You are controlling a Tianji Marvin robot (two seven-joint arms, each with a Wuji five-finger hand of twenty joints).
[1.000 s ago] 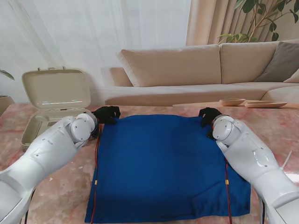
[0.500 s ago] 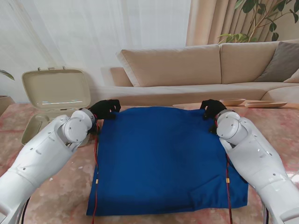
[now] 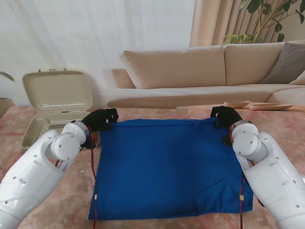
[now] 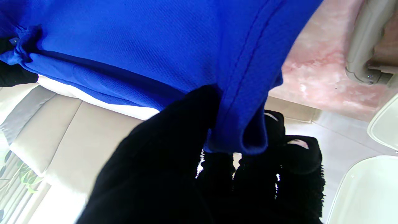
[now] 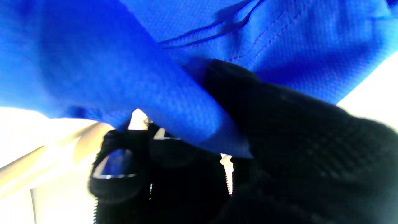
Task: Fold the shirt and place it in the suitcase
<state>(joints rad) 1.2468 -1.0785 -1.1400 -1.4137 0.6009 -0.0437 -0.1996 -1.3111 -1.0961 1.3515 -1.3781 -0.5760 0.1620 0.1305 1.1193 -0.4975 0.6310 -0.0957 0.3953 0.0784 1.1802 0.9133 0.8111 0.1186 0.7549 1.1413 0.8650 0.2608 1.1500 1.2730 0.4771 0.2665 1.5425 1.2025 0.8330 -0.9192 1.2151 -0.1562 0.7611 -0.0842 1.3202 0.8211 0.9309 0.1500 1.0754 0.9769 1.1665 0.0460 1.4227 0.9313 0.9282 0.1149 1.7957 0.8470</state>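
The blue shirt (image 3: 167, 167) lies spread on the pink marble table (image 3: 47, 200), with its far edge lifted. My left hand (image 3: 100, 119), in a black glove, is shut on the far left corner of the shirt (image 4: 242, 93). My right hand (image 3: 225, 116) is shut on the far right corner, and cloth (image 5: 155, 93) is pinched between thumb and fingers. The beige suitcase (image 3: 55, 102) stands open at the table's far left, beside my left hand, lid upright.
A beige sofa (image 3: 214, 67) runs behind the table. Wooden dishes (image 3: 248, 105) sit at the table's far right edge. A plant (image 3: 271, 19) stands at the back right. Red cables run along both forearms over the shirt's side edges.
Both hands have moved apart and pulled the far edge taut and wider. The left hand drifted left and nearer to me; the right hand went right. The near hem has slid farther from me.
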